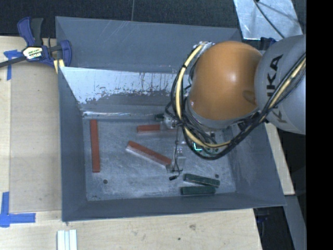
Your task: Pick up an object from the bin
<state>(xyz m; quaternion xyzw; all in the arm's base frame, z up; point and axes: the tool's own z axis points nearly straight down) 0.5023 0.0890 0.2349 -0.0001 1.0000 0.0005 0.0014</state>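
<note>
My gripper [175,172] reaches down under the orange dome to the bin floor, right of the middle. Its tip is at the right end of a slanted red-brown stick [148,153]; whether it touches that stick I cannot tell. Just right of the tip lie two dark green sticks, one [202,180] above the other [197,190], near the front wall. A shorter red-brown stick [149,129] lies behind the gripper, close to the back of the floor.
A long red-brown stick [95,145] lies upright in the view along the left side of the floor. The arm with its orange dome and cables covers the bin's right part. The bin walls slope steeply on all sides.
</note>
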